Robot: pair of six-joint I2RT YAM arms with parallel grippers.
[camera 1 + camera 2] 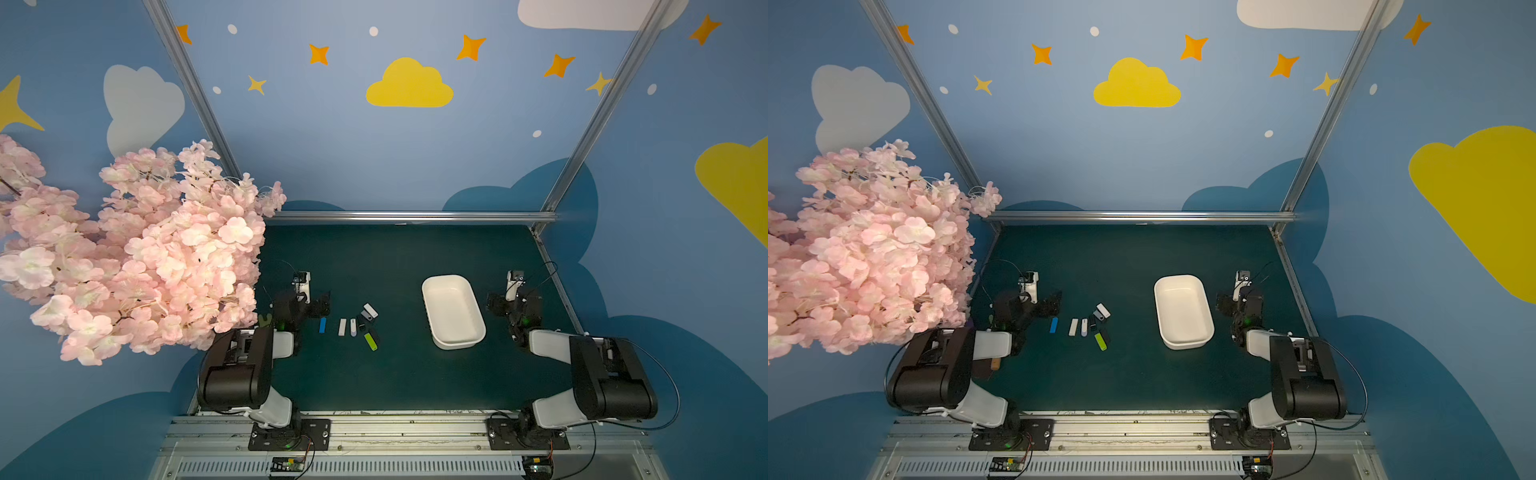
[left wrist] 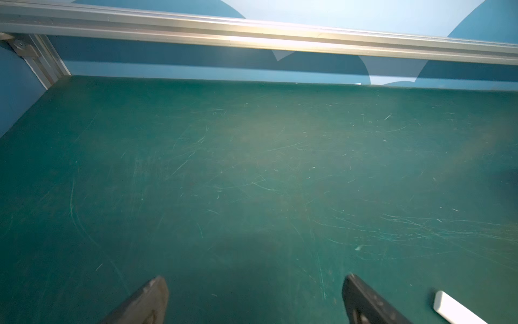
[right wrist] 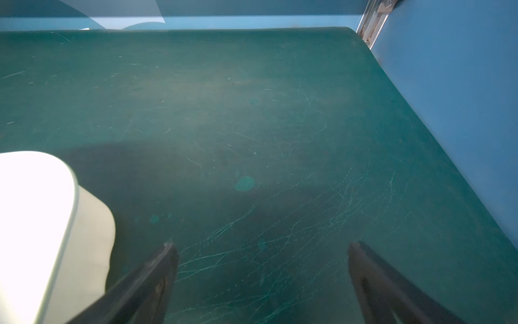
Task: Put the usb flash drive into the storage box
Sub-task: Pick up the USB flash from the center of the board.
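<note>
In both top views we see a dark green mat (image 1: pixel 395 257) between blue walls (image 1: pixel 374 166) painted with clouds (image 1: pixel 409 85) and stars (image 1: pixel 319 54), with pink blossom (image 1: pixel 137 249) beside the left arm. The flash drives (image 1: pixel 342 327) lie clustered on the mat, well apart from the storage box (image 1: pixel 1183 309). The left wrist view adds the mat's scratches and the left gripper (image 2: pixel 255 277) spread wide, grasping nothing, one white drive (image 2: pixel 454 307) beside it. The right wrist view shows the right gripper (image 3: pixel 262 244) likewise released, the box's corner near.

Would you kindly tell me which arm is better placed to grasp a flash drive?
Likely left: the left tool, open, sits close to the blue flash drive, while the right tool, also open, is beyond the storage box, farther from every drive.
</note>
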